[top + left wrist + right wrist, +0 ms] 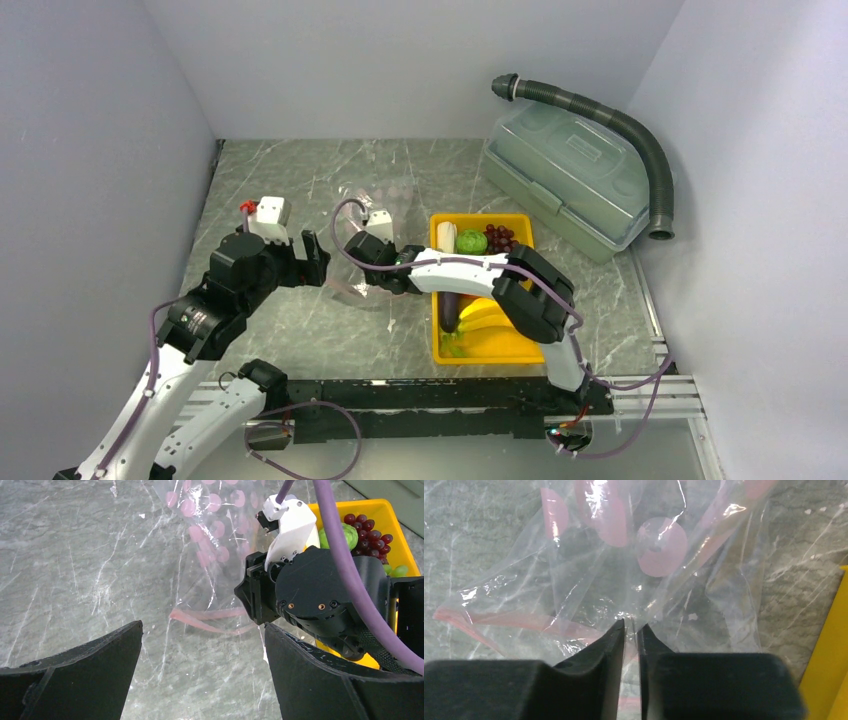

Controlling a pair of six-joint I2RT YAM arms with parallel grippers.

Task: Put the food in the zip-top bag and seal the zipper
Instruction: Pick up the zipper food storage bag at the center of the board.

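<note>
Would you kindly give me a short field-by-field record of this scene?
Bag: empty, crumpled on the table
Zipper: unsealed, strips apart
Right gripper: pinching bag film by the zipper
Left gripper: open, hovering near the zipper
Tray: holds grapes, eggplant, bananas; none bagged

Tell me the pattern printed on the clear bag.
Pink round dots on the bag, clearest in the left wrist view.
</note>
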